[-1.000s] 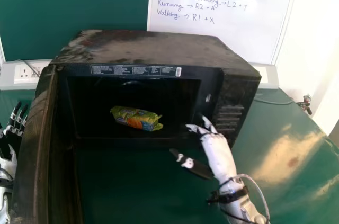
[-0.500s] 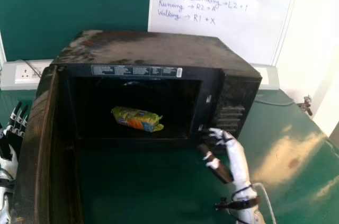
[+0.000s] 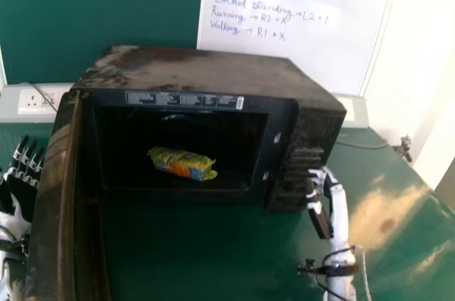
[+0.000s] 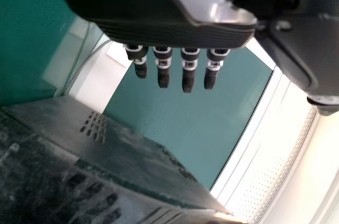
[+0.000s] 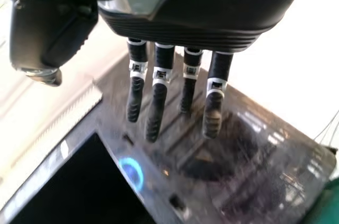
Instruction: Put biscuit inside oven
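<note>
Biscuit packet inside oven, well left of right robot hand

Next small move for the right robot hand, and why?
I'd probably ease the right robot hand back, away from the oven. The biscuit packet lies inside the cavity, and that hand is empty, its fingers extended near the oven's right front corner, so nothing seems left to place.

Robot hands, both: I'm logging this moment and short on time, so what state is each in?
Left hand: open, fingers straight, holding nothing.
Right hand: open, fingers loosely extended, holding nothing.
</note>
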Available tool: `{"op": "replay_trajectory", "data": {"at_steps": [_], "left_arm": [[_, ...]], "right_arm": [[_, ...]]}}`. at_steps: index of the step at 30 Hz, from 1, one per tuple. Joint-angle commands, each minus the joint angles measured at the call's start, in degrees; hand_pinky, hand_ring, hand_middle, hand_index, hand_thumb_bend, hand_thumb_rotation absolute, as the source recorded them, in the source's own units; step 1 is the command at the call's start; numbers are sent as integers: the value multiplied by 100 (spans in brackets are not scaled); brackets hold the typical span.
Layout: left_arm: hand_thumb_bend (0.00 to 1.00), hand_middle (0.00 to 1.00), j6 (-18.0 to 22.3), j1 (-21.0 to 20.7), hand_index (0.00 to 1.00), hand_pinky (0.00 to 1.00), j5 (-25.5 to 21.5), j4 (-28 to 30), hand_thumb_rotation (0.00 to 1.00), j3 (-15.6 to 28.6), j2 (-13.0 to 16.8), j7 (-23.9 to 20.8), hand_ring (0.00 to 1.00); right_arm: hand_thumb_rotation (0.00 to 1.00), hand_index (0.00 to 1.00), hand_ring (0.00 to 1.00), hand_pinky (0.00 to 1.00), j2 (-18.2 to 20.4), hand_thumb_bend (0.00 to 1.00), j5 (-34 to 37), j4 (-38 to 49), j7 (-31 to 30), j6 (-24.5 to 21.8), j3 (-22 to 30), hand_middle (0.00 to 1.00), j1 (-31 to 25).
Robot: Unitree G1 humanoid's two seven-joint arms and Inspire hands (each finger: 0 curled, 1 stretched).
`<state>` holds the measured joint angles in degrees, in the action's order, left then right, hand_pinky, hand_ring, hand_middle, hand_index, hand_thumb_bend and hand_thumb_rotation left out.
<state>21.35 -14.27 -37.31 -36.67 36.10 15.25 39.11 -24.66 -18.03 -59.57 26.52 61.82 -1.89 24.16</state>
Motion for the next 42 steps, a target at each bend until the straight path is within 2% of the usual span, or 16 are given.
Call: {"op": "replay_trajectory", "data": {"at_steps": [1, 5, 11, 13, 15, 18, 23, 27, 29, 34, 36, 38, 40, 41, 42], "left_arm": [[12, 65, -36, 185, 84, 6, -62, -298, 0, -3, -197, 81, 45], [12, 65, 3, 161, 84, 6, -45, -340, 0, -2, -194, 88, 44], [11, 65, 21, 175, 83, 8, -19, -308, 0, -21, -206, 51, 44], [12, 66, 13, 190, 84, 11, -16, -265, 0, -23, -226, 14, 46], [12, 65, 28, 179, 83, 11, -33, -279, 0, -14, -232, 42, 45], [10, 64, 59, 174, 83, 8, -39, -294, 0, -10, -233, 83, 43], [10, 65, 71, 181, 83, 8, -44, -288, 0, -9, -237, 86, 44], [10, 64, 87, 191, 83, 6, -37, -262, 0, -4, -232, 65, 42], [10, 65, -79, 173, 84, 1, -219, -239, 0, 68, -242, 151, 44], [1, 67, -381, 101, 93, 0, -773, -374, 0, 289, -110, 943, 35], [0, 68, -643, 121, 97, 0, -1007, -331, 0, 355, -13, 1250, 26], [0, 67, -908, 148, 99, 0, -1204, -287, 0, 432, 84, 1496, 11], [0, 61, -1291, 140, 100, 0, -1524, -284, 11, 550, 167, 1894, 3], [0, 25, -1456, 116, 100, 0, -1670, -315, 29, 605, 214, 2159, 1], [0, 13, -1599, 92, 100, 0, -1787, -344, 38, 653, 258, 2407, 1]], "right_arm": [[100, 59, 30, 24, 548, 69, 417, -370, -290, 47, 104, 42, -248], [100, 57, 29, 23, 746, 63, 957, -556, -802, -7, 412, 39, -169], [100, 57, 25, 20, 921, 65, 1470, -627, -1214, -183, 815, 37, -89], [100, 57, 25, 19, 953, 68, 1536, -623, -1262, -267, 901, 36, -67], [100, 57, 25, 19, 966, 67, 1508, -616, -1188, -358, 949, 35, -49], [100, 56, 25, 19, 1055, 66, 1653, -588, -1225, -548, 1090, 34, -14], [100, 56, 25, 19, 1144, 68, 1782, -524, -1199, -947, 1253, 33, 41], [100, 56, 25, 18, 1212, 63, 1872, -442, -1202, -1192, 1358, 33, 60], [100, 56, 25, 18, 1231, 63, 1913, -403, -1239, -1235, 1393, 34, 48], [100, 56, 25, 19, 1235, 58, 1898, -343, -1261, -1218, 1411, 34, 1], [100, 55, 25, 18, 1231, 59, 1871, -342, -1245, -1189, 1405, 34, -8], [100, 55, 25, 18, 1222, 60, 1845, -341, -1238, -1176, 1392, 33, -18], [100, 55, 25, 18, 1220, 60, 1832, -332, -1238, -1162, 1386, 34, -28], [100, 55, 25, 18, 1220, 59, 1815, -318, -1222, -1162, 1379, 34, -36], [100, 55, 25, 18, 1217, 57, 1787, -307, -1193, -1164, 1370, 34, -42]]}}
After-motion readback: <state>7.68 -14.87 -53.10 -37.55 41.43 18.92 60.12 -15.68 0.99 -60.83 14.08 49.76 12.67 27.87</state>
